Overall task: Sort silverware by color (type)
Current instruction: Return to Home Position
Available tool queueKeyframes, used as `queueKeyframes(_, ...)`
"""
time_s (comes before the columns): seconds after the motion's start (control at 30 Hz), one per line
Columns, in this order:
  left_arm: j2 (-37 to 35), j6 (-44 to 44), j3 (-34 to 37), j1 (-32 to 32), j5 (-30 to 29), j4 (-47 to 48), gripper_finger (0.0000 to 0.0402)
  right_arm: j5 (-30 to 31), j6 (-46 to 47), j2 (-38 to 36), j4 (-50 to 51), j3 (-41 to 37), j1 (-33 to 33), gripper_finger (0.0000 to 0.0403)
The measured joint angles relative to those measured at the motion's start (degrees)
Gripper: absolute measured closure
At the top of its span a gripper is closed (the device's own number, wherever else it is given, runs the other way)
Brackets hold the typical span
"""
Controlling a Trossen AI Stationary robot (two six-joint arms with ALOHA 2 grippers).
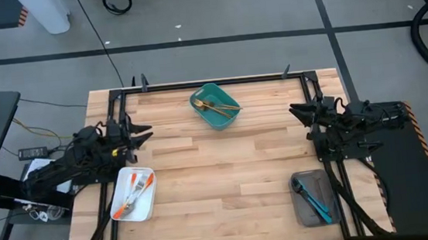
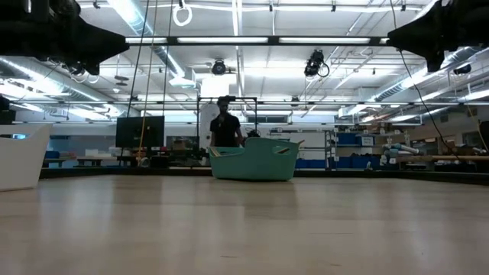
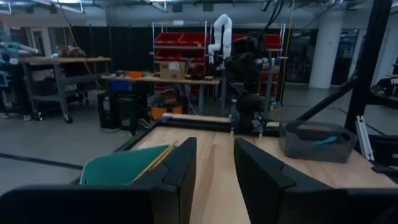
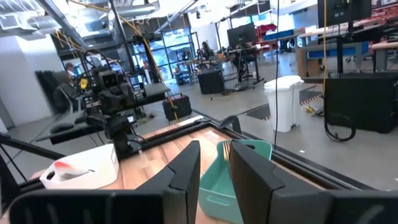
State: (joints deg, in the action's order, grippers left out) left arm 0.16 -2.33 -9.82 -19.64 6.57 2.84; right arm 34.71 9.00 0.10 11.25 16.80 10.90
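**Wooden table: three containers loaded, both arms at the side edges**

We cannot count the pieces in any container, because they overlap in the high view. In the low view the teal bin hides nearly all of its load behind its wall. The white tray is cut off there, and its contents are out of sight.

The teal bin stands at the middle of the far edge and holds the gold forks. The white tray sits at the near left corner with the orange-handled forks. The grey tray sits at the near right corner with the blue-handled utensils.

The left gripper hangs at the left edge, fingers apart and holding nothing. The right gripper hangs at the right edge in the same state.

We note a person beyond the far edge, partly hidden by the bin.
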Motion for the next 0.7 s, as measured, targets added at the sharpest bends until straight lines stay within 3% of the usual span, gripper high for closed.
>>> queueKeyframes(0.47, 0.08, -0.99, 0.33, 0.02, 0.07, 3.19, 0.0286, 0.17, -0.15, 0.02, -4.27, -4.73, 0.00, 0.0310)
queueKeyframes(0.7, 0.08, -3.18, 8.03, 2.94, -0.87, -2.79, 0.0286, 0.16, 0.50, 0.04, -10.63, -9.13, 0.00, 0.0310)
